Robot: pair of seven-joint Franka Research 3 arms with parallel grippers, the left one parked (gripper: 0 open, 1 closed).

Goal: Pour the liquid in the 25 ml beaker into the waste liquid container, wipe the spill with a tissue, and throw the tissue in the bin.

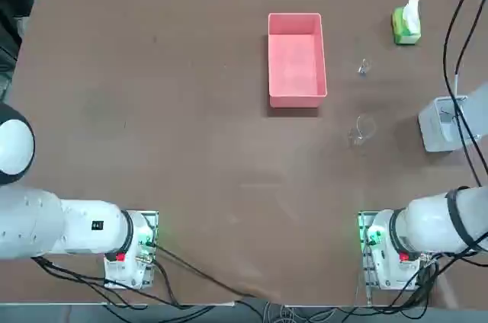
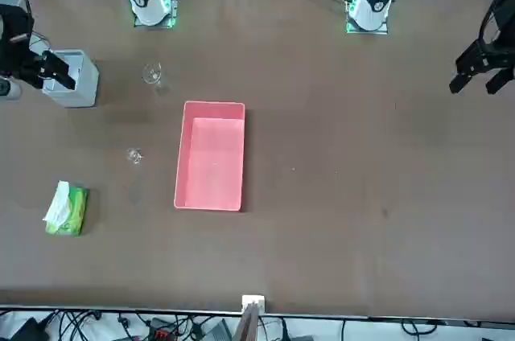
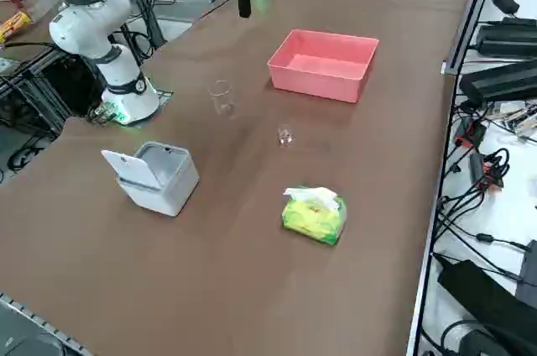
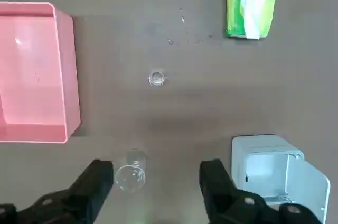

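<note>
Right gripper (image 4: 157, 179) splayed, high above table (image 4: 174, 118)

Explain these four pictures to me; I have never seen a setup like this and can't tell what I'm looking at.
Two white robot arms sit at a brown table. One picture looks straight down, one faces the robot from across the table, one looks from its right side, and one comes from a camera on the working arm's wrist. That wrist view shows the right gripper, its two black fingers open and holding nothing, high above the table. On the table lie a pink waste liquid container, a tiny 25 ml beaker, a larger glass beaker, a green tissue pack with a white tissue sticking out, and a grey-white bin with its lid open.
</note>
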